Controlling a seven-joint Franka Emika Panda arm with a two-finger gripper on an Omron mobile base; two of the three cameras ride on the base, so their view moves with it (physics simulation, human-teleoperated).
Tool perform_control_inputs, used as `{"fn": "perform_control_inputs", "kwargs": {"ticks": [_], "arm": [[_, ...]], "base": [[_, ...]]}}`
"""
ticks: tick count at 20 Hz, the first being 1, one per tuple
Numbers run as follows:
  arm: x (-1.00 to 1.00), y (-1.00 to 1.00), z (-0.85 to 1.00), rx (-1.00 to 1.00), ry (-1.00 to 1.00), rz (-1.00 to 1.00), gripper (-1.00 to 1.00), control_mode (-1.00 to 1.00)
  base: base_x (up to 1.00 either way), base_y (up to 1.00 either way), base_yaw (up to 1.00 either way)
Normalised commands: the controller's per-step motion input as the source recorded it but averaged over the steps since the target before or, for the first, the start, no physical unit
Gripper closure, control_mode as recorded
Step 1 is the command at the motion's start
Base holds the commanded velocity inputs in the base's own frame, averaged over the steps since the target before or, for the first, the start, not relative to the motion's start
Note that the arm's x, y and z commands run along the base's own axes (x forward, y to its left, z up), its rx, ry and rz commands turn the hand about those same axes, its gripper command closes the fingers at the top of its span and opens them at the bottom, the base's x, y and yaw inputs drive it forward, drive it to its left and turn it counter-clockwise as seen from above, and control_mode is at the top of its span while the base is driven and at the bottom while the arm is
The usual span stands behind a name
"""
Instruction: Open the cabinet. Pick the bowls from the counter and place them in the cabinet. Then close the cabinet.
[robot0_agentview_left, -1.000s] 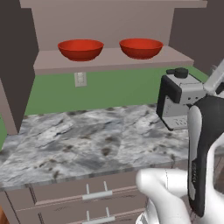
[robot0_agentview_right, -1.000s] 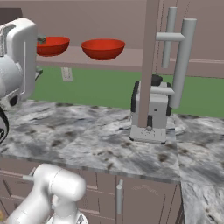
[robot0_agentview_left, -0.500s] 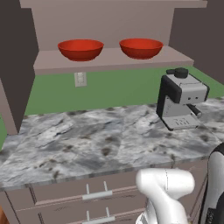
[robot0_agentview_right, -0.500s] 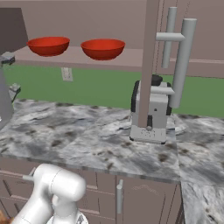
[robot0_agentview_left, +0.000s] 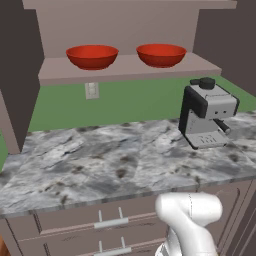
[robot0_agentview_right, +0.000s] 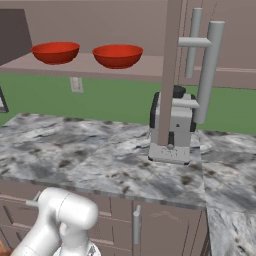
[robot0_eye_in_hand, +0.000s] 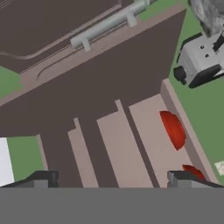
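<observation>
Bowls (robot0_agentview_left: 92, 56) (robot0_agentview_left: 161, 54) sit inside open cabinet (robot0_agentview_left: 125, 70); no legible writing.

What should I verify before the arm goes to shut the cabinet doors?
1. Both bowls on the cabinet shelf: left bowl and right bowl sit there, ok.
2. Counter free of bowls: ok.
3. Gripper open, holding nothing: ok.
4. Doors open, right door's handle reachable: ok.
5. Coffee machine clear of the door's swing: cannot tell.
6. Bowls set back from the shelf edge: cannot tell.
</observation>
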Motion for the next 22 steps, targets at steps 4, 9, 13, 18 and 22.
{"fn": "perform_control_inputs", "kwargs": {"ticks": [4,9,13,18,22], "arm": [[-0.57,-0.30,-0.01,-0.11,0.04,0.09,-1.00,-1.00],[-0.69,-0.32,-0.19,-0.33,0.09,0.09,-1.00,-1.00],[-0.31,-0.12,-0.42,-0.34,0.00,0.11,-1.00,-1.00],[-0.19,0.00,-0.37,-0.32,0.00,0.08,-1.00,-1.00],[0.41,0.00,0.00,-0.15,0.15,0.00,-1.00,-1.00]], "base": [[0.00,0.00,0.00],[0.00,0.00,0.00],[0.00,0.00,0.00],[0.00,0.00,0.00],[0.00,0.00,0.00]]}}
